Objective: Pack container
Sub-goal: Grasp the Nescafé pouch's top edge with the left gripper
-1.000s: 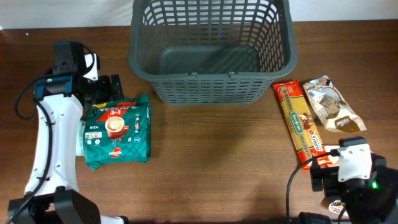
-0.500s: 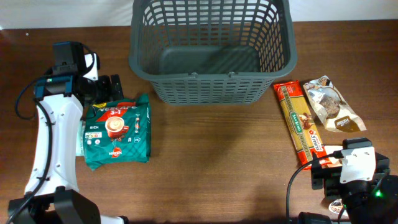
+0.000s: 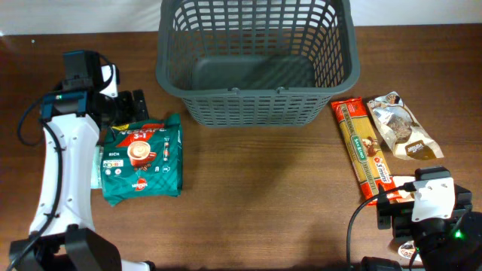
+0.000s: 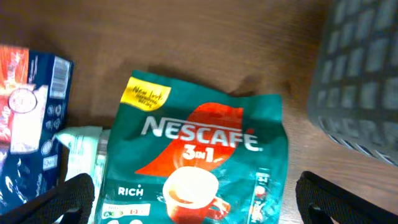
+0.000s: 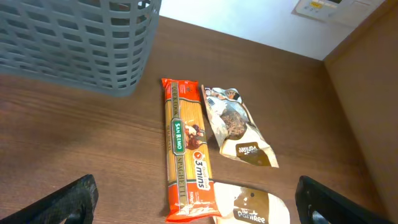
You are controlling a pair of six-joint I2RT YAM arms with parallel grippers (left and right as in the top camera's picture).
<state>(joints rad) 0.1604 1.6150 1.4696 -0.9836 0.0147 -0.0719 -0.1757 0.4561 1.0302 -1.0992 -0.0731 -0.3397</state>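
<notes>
Left claw (image 4: 199, 202) is spread wide and holds nothing, its fingers either side of the green Nescafé packet (image 4: 199, 143), which lies flat on the worktop (image 3: 256, 188). A blue-and-red packet (image 4: 28, 118) lies just beside that packet's left edge. The container (image 3: 256, 113) stands upright at centre-back with nothing inside. To its right lie the spaghetti packet (image 5: 183, 149) and a brown snack pouch (image 5: 239, 127). Right claw (image 5: 199, 205) is also spread and empty, near the spaghetti's near end.

Likely step: pick up the Nescafé packet. Descend straight, pinch across the top seam, keep off the neighbouring packet, and clear the rim before letting go.
</notes>
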